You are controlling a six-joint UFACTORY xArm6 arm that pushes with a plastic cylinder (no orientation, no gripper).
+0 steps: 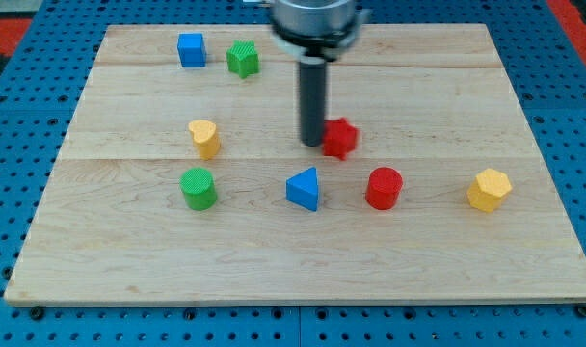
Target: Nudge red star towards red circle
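Nearest you: green cylinder (199,188), blue triangle (304,189), red circle (384,188). Your end effector, a jawless rod, holds nothing; my tip (313,144) touches red star (339,139) from the view's left. Star remains apart from circle; nudge unfinished.

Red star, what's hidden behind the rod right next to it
My tip sits at the view's left edge of the red star, apparently touching. The rod covers a strip of the wooden board behind it and perhaps the star's left edge; no other block shows there.
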